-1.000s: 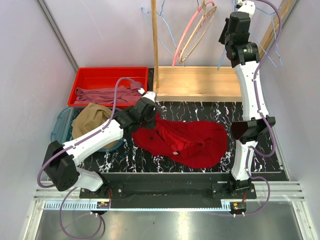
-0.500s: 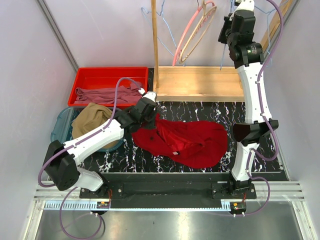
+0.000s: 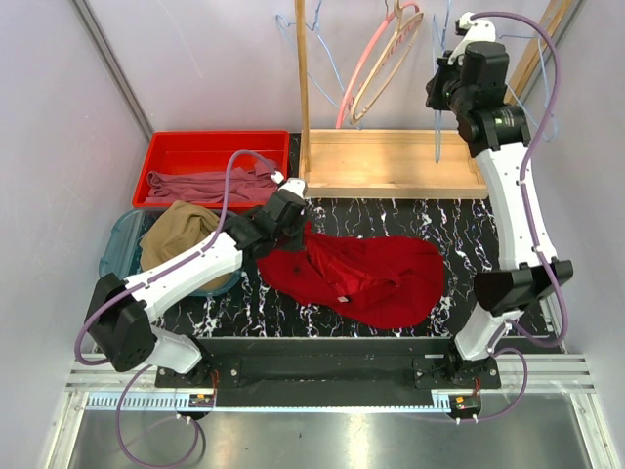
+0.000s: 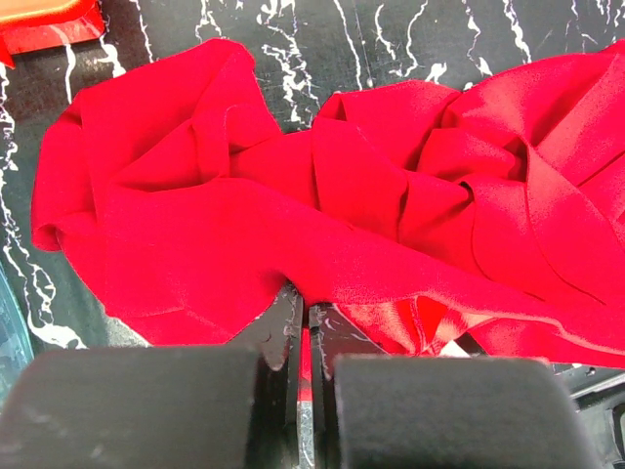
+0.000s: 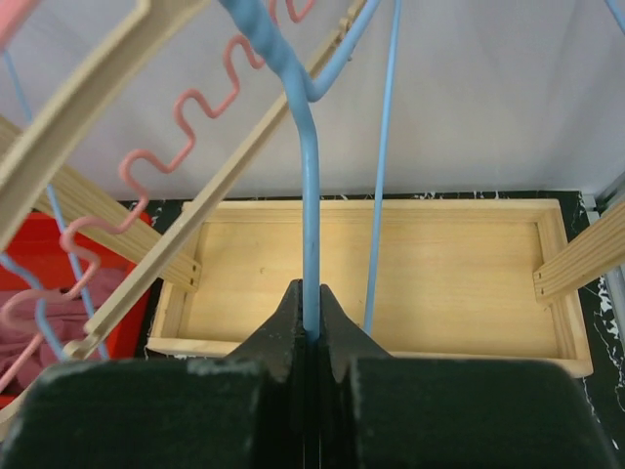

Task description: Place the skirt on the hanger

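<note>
The tan cloth (image 3: pixel 176 234) lies bunched in a teal tub (image 3: pixel 115 249) at the left, apart from both grippers. My left gripper (image 3: pixel 296 233) (image 4: pixel 308 313) is shut on the edge of the dark red garment (image 3: pixel 376 274) (image 4: pixel 391 166), which is spread on the black marbled mat. My right gripper (image 3: pixel 444 88) (image 5: pixel 311 322) is raised at the rack and shut on the straight wire of a light-blue hanger (image 5: pixel 309 195) (image 3: pixel 437 127) that hangs there. The hanger's hook is out of view.
A red tray (image 3: pixel 166 147) holds a mauve cloth (image 3: pixel 205 184). A wooden rack with a post (image 3: pixel 303 88) and a box base (image 3: pixel 391 161) carries a pink hanger (image 3: pixel 376 59), a wooden hanger (image 3: pixel 394 68) and other blue wire hangers (image 3: pixel 330 68).
The right arm has swung its elbow to the right and down, and its gripper has shifted slightly at the rack, still on the blue wire. The left arm and red garment have not moved.
</note>
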`<state>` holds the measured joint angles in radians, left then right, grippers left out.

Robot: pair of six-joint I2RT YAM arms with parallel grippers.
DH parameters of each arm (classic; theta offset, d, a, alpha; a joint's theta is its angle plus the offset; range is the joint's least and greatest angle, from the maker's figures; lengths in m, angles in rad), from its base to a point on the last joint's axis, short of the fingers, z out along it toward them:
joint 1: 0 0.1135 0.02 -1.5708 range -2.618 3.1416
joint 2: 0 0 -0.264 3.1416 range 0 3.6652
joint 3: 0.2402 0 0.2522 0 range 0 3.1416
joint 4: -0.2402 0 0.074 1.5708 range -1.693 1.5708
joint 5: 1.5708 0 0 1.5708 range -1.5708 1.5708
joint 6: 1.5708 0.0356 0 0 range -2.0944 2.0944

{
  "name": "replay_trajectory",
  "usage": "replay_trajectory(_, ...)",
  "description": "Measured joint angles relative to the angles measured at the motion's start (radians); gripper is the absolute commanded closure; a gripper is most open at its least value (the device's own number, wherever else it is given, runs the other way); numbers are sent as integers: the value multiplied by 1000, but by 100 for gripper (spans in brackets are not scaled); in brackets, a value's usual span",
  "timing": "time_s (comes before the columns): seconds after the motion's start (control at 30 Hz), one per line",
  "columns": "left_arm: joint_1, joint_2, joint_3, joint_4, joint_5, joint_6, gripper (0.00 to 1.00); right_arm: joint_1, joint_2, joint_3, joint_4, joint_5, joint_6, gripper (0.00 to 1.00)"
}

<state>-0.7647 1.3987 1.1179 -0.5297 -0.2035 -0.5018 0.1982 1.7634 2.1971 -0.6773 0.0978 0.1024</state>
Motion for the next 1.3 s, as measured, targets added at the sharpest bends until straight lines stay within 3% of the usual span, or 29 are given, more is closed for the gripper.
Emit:
replay_trajectory(0.4,0,34,41,-7,0,11,100,0,-167,-79,25,-71,13,100)
replay_trajectory(0.5,3,39,52,-14,0,18,100,0,-261,-181,-28,-122,44,100)
replay_trajectory(0.73,23,46,76,-48,4,59,100,10,-646,-663,-84,-393,180,100)
replay_trajectory(0.83,29,46,92,-69,21,88,100,95,-724,-800,-85,-448,211,100)
replay_trajectory(1.0,42,46,113,-94,94,163,100,272,-747,-920,-97,-532,228,100)
replay_trajectory(1.3,49,35,113,-163,261,301,100,280,-882,-962,-185,-632,188,100)
